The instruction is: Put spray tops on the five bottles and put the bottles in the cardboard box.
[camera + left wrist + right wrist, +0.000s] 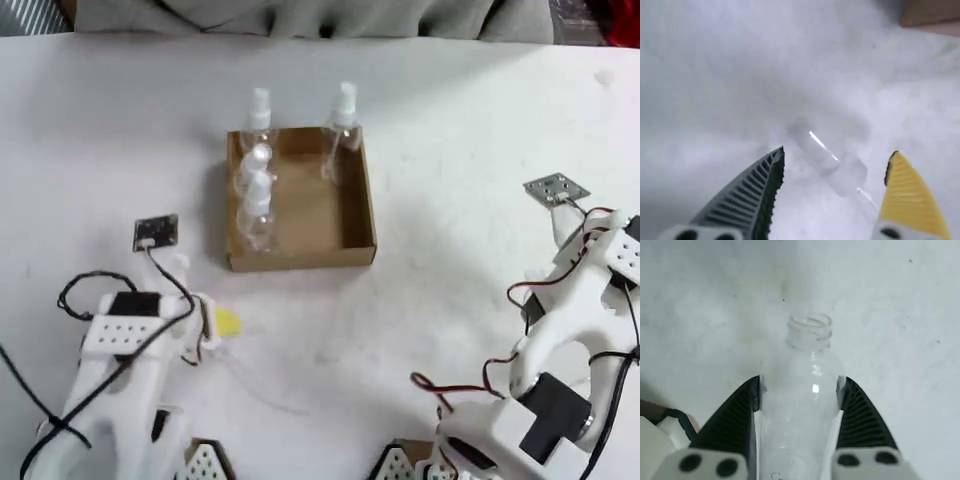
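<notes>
Right jaws pinched the bare bottle (810,335) by its body, neck left clear, probably for capping. Left jaws sat spread around a spray top (840,172) lying on the counter (450,120) near the front-left corner, ready to grab.

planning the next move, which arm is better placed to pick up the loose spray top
Left. Its open gripper straddles the spray top lying on the table, while the right gripper is shut on the topless bottle.
</notes>
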You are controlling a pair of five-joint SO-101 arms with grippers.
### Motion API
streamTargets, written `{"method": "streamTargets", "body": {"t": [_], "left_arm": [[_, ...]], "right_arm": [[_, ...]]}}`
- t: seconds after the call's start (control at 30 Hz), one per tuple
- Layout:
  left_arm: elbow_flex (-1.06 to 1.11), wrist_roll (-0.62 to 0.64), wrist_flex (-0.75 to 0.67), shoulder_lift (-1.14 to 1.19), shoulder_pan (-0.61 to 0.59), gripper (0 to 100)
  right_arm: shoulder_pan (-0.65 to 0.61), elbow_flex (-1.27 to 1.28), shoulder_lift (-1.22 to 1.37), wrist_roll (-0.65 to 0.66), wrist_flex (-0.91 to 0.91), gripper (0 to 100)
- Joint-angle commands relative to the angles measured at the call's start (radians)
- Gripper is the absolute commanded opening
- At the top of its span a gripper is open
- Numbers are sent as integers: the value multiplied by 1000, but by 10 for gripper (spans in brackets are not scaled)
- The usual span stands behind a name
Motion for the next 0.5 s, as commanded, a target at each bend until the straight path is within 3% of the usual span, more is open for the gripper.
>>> {"method": "streamTargets", "body": {"t": [0.0, 0.23, 0.43, 0.47], "left_arm": [[-52, 34, -64, 58, 61, 301], [-83, 137, -107, 186, 176, 290], [-124, 137, -132, 265, 171, 21], [-124, 135, -144, 269, 171, 13]], "right_arm": [[-8, -3, -41, -5, -18, 15], [1, -3, -41, -3, -18, 15], [1, -3, -41, -3, -18, 15], [1, -3, -41, -3, -18, 15]]}}
